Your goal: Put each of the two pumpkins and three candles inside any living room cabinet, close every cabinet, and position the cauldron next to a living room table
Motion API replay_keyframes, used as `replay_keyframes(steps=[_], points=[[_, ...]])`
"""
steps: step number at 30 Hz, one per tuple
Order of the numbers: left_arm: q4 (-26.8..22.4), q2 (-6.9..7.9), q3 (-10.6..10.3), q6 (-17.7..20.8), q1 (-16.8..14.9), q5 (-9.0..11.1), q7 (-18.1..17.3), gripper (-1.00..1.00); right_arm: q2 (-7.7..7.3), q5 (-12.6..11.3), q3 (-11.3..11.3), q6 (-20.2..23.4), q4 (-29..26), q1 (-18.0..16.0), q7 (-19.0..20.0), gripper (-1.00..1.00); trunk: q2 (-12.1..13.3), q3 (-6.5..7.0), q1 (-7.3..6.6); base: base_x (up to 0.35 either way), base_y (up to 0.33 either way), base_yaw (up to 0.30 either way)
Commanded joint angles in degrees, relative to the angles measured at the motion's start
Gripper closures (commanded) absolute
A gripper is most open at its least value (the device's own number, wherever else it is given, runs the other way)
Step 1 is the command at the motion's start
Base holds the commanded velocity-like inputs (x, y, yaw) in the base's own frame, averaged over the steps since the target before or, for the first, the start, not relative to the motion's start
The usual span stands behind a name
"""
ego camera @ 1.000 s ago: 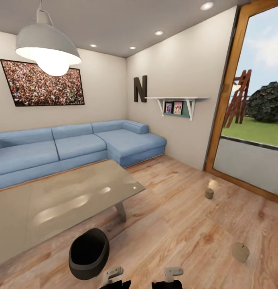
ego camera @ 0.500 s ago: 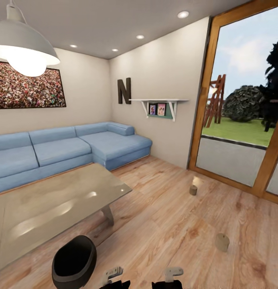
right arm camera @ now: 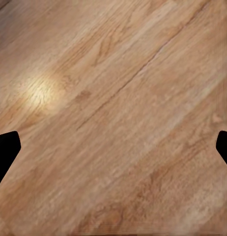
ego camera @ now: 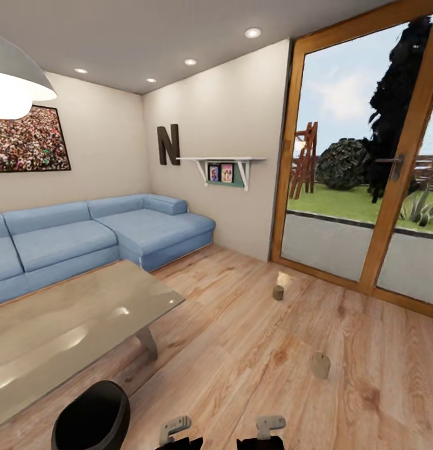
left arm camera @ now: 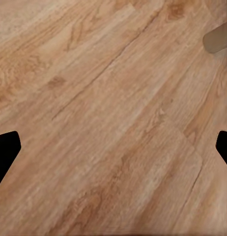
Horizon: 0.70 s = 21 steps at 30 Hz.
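Note:
The black cauldron sits on the wood floor just off the near corner of the glass-topped table. Two beige candles stand on the floor to the right, one near the glass door and one closer to me. A tan candle edge shows in the left wrist view. My left gripper and right gripper are both open over bare floor, holding nothing. Their grey ends show at the bottom of the head view. The pumpkins and the cabinet are out of view.
A blue corner sofa lines the far walls behind the table. A wood-framed glass door to the garden fills the right side. A small wall shelf hangs beside it. Open wood floor lies between the table and the door.
The head view has swung to the right, so sofa, table, cauldron and candles all slid left in the picture and more of the glass door shows. Nothing was grasped or moved.

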Motion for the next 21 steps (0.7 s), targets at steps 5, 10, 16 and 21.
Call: replay_keyframes(steps=[5, 10, 16, 21], points=[[-0.03, 0.03, -0.19, 0.4, 0.01, 0.6, -0.06, -1.0, -0.03, -0.07, 0.35, 0.36, -0.1, -0.02, -0.26, -1.0, -0.03, 0.2, -0.02, -0.1, 0.079, -0.253], [-0.03, 0.03, -0.16, 0.35, 0.01, 0.54, -0.11, -1.0, -0.03, -0.09, 0.35, 0.36, -0.1, -0.02, -0.26, -1.0, -0.03, 0.47, -0.02, -0.024, 0.012, -0.253], [0.07, 0.03, -0.15, 0.36, 0.01, 0.57, -0.08, -1.0, -0.03, -0.1, 0.35, 0.36, -0.1, -0.02, -0.21, -1.0, -0.03, 0.78, -0.02, -0.04, 0.024, -0.253], [0.22, 0.03, -0.15, 0.3, 0.01, 0.52, -0.06, -1.0, -0.03, -0.12, 0.35, 0.42, -0.1, -0.02, -0.18, -1.0, -0.03, 1.05, -0.02, -0.18, 0.131, -0.253]])
